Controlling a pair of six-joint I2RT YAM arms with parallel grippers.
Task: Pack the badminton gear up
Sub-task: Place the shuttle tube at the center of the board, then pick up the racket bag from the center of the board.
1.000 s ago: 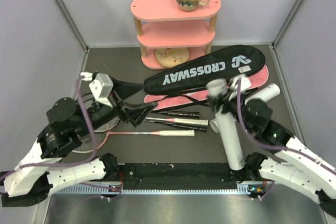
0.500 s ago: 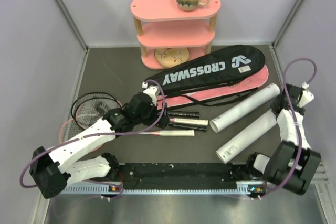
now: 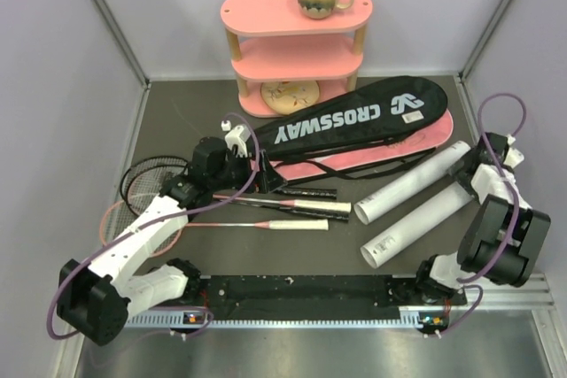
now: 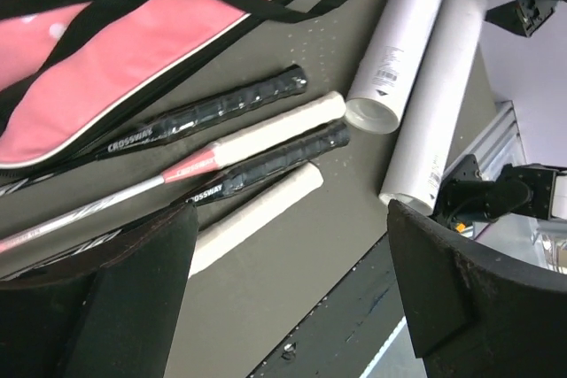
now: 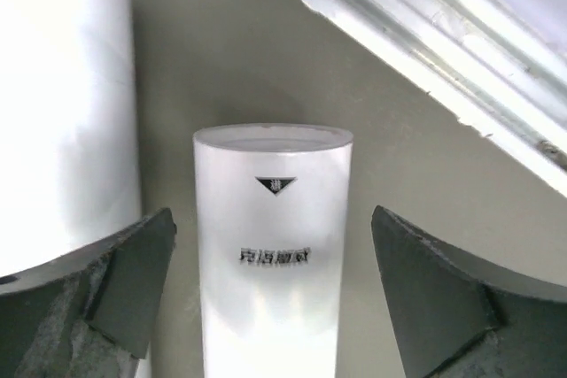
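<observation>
Tube (image 5: pixel 270 245) near parted right fingers (image 5: pixel 434 303), rackets (image 4: pixel 275 126) unpacked

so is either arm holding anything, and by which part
Nothing is held. The left pincer is open above the racket handles; the right pincer is open either side of a white tube, not gripping it.

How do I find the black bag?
Find the pink shelf at the back. Right in front of it lie two long racket-shaped bags, slanting up to the right. The black bag is the one with big white CROSSWAY letters, and it lies on top of the pink bag.
</observation>
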